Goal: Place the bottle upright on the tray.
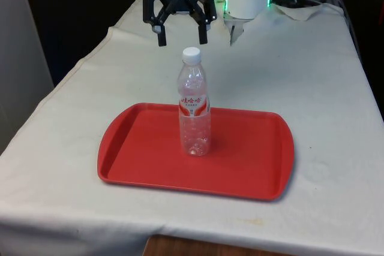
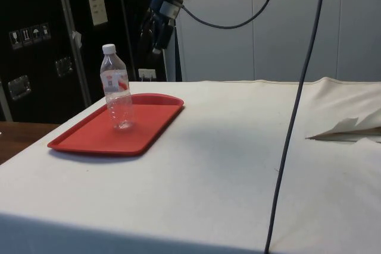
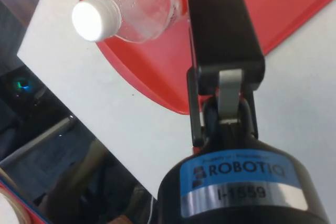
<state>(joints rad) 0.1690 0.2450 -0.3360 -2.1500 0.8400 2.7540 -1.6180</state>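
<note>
Bottle [image 1: 194, 112] stands upright mid-tray [image 1: 252, 172]; the gripper [image 1: 181, 35], wide open (holding nothing), should lift clear without clipping the cap [image 1: 191, 54].

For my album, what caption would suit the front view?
Clear plastic bottle with white cap standing upright on red plastic tray, open black gripper above it.

Even, bright overhead light washes the white tablecloth [image 1: 312, 88] in the front view, leaving only a faint shadow under the rim of the red plastic tray [image 1: 252, 166]. On that tray, the clear plastic bottle [image 1: 194, 109] carries soft highlights. In the wrist view its white cap [image 3: 96, 19] glares to pure white, and the dark area beyond the cloth's edge is blurred.
</note>
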